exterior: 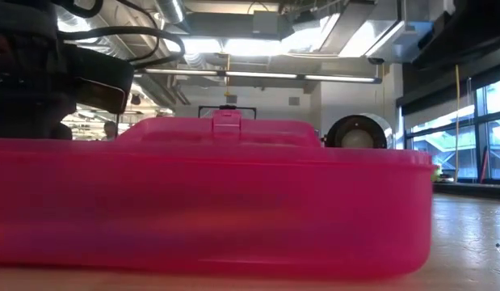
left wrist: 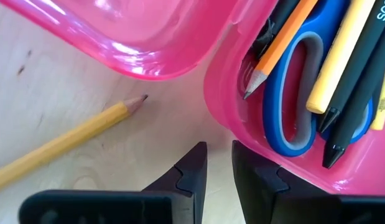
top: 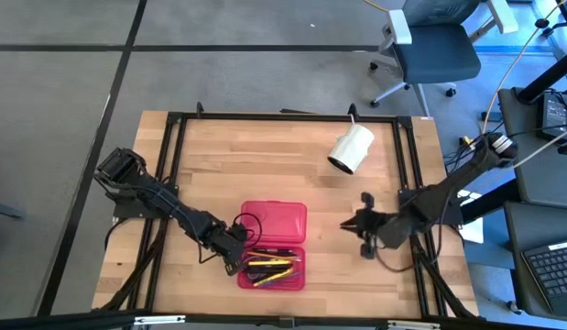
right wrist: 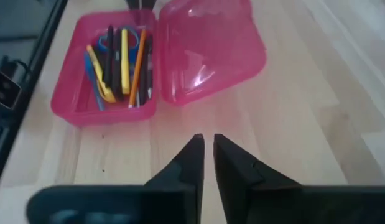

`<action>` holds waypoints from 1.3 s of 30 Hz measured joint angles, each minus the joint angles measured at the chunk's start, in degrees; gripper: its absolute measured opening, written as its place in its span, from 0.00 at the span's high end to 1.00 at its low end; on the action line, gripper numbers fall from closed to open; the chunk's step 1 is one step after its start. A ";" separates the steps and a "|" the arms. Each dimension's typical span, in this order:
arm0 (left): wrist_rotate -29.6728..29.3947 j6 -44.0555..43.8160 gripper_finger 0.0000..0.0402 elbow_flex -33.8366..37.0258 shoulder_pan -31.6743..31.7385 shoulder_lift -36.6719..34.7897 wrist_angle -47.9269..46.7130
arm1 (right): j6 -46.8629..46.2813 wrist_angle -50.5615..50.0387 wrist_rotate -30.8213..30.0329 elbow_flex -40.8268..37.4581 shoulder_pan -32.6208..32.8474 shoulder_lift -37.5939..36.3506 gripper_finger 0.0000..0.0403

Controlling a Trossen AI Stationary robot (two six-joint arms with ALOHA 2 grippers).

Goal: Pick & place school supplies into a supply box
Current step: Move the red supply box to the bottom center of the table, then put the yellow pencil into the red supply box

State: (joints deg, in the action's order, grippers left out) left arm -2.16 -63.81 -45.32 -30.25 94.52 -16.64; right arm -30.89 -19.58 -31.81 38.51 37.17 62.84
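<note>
Left tool low beside supply box

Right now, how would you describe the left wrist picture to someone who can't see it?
A yellow pencil lies on the wooden table just outside the open pink supply box, which holds blue-handled scissors, pens and pencils. The left tool, nearly shut and empty, hovers beside the box.

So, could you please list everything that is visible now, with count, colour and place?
supply box: one, red translucent, open, table front centre.
school supplies: several pens and pencils, black, yellow, orange, in the box's front half.
scissors: one, blue-handled, in the same half.
loose pencil: one, yellow, on the table beside the box.
white cylinder: one, lying behind the box.
office chair: one, dark, beyond the table.
left gripper: beside the box.
right gripper: right of the box.
</note>
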 joint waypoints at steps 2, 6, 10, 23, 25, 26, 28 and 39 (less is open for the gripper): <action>0.72 0.00 0.83 0.02 0.44 0.06 0.94 | -1.08 0.78 -0.10 -2.71 0.00 -3.56 0.89; 4.26 0.02 0.83 0.04 1.29 0.15 1.86 | -6.18 2.35 -0.27 -7.16 0.00 -7.66 0.88; 5.20 1.53 0.83 0.04 1.63 -0.74 0.33 | -6.43 8.31 -0.24 -10.99 0.00 -8.28 0.88; 3.22 20.54 0.83 0.04 1.63 -14.91 -14.59 | -9.28 14.57 -0.09 -15.57 0.00 -7.69 0.88; 3.22 22.83 0.83 0.04 1.25 -16.50 -14.58 | -8.93 15.98 -0.15 -15.53 0.00 -7.60 0.88; 3.21 23.04 0.83 0.04 1.08 -16.98 -13.64 | -8.87 16.26 -0.15 -15.52 -0.02 -7.52 0.88; 3.35 22.69 0.83 0.04 0.97 -17.82 -12.75 | -8.08 16.83 -0.16 -15.55 -0.02 -7.25 0.88; 3.25 31.75 0.83 0.00 1.17 -18.17 -10.15 | -7.59 17.68 -6.16 -15.52 -0.31 -6.42 0.88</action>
State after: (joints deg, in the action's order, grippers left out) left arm 1.08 -32.06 -45.32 -29.08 76.35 -26.79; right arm -38.48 -1.89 -37.97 22.98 36.86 56.43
